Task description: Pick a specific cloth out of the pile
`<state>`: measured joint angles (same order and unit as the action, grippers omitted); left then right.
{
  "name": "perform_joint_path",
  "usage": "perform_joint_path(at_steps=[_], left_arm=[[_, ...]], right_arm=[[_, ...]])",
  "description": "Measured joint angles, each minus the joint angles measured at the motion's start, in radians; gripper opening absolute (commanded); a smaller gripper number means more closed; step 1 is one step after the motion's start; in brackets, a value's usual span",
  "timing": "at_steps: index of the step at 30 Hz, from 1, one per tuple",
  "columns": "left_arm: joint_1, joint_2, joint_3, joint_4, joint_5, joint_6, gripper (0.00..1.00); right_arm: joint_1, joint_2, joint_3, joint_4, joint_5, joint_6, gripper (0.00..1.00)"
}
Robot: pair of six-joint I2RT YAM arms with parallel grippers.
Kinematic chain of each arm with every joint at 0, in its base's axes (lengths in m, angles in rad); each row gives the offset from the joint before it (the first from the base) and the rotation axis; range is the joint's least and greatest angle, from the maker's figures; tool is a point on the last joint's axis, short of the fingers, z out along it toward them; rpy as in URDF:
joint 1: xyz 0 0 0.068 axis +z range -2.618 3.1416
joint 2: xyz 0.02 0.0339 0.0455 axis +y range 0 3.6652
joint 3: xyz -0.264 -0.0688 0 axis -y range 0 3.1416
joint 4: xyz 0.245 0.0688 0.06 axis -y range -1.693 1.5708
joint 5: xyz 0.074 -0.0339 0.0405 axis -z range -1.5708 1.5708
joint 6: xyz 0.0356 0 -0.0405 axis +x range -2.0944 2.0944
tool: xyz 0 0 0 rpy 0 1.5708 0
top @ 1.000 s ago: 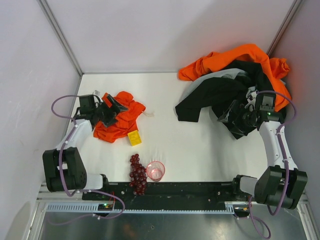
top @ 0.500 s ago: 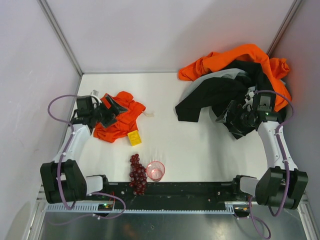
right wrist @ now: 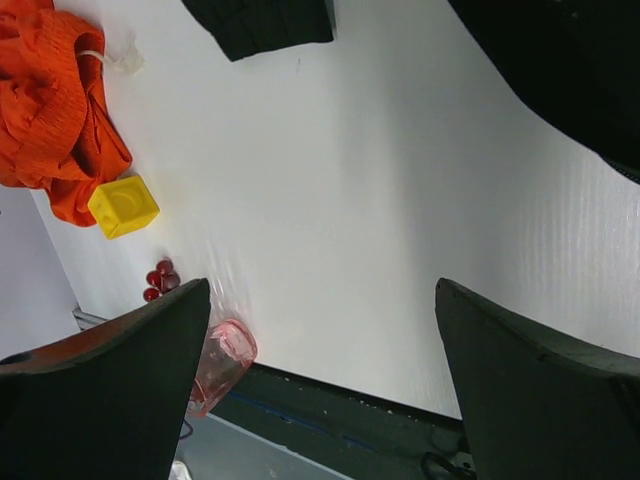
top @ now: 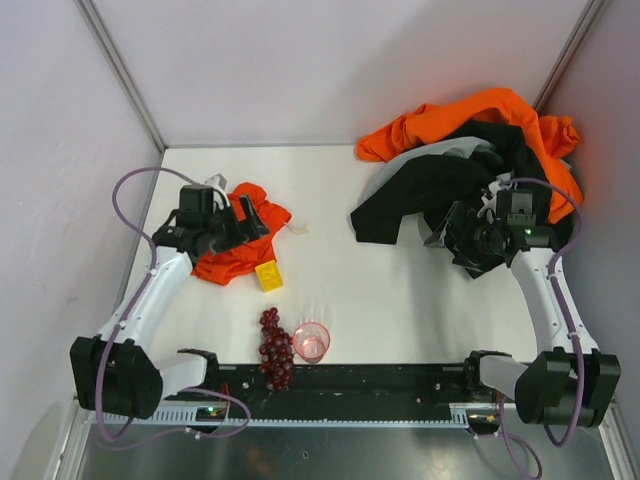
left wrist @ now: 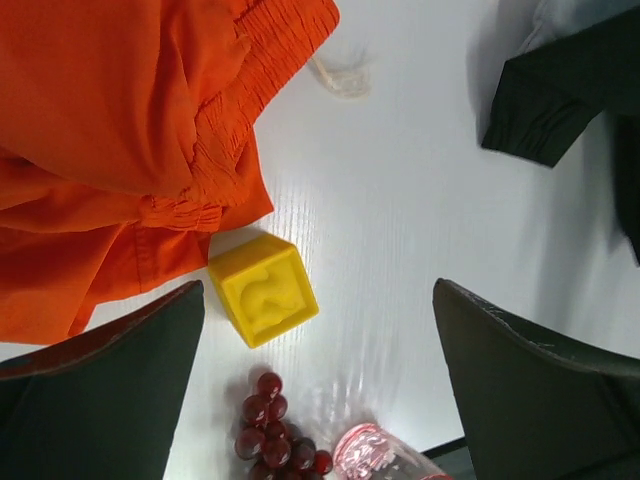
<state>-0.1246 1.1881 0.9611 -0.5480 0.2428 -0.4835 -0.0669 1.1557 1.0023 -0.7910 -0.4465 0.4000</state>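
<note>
left fingers [top: 250, 220] wide open, empty, swung in above the cloth [top: 222, 265] | right fingers [top: 448, 228] wide open, empty, edged along the pile [top: 480, 110] | cloth lies on tabletop [top: 340, 270], left side, well apart from pile | pick-out likely done

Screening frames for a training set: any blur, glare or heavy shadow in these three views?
Top external: even light, sharp, no harsh shadows around the pile. Left wrist: yellow block crisp, left fingers dark and soft-edged. Right wrist: faint sheen on the table, right fingers dark too.
</note>
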Motion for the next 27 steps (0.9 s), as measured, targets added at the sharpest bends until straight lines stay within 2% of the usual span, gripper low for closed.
perform_joint_path(at_steps=[10, 15, 23, 27], left_arm=[[-0.205, -0.054, 0.063, -0.135, -0.257, 0.101, 1.00], [-0.299, -0.143, 0.065, -0.203, -0.375, 0.131, 1.00], [-0.319, -0.406, 0.067, -0.254, -0.489, 0.146, 1.00], [-0.319, -0.482, 0.067, -0.260, -0.520, 0.158, 1.00]], right_arm=[[0.171, -0.122, -0.002, -0.005, 0.133, 0.011, 0.99], [0.233, -0.208, -0.003, -0.004, 0.213, 0.013, 0.99], [0.266, -0.377, -0.004, 0.006, 0.307, 0.009, 0.99], [0.267, -0.442, -0.004, 0.021, 0.335, 0.007, 0.99]])
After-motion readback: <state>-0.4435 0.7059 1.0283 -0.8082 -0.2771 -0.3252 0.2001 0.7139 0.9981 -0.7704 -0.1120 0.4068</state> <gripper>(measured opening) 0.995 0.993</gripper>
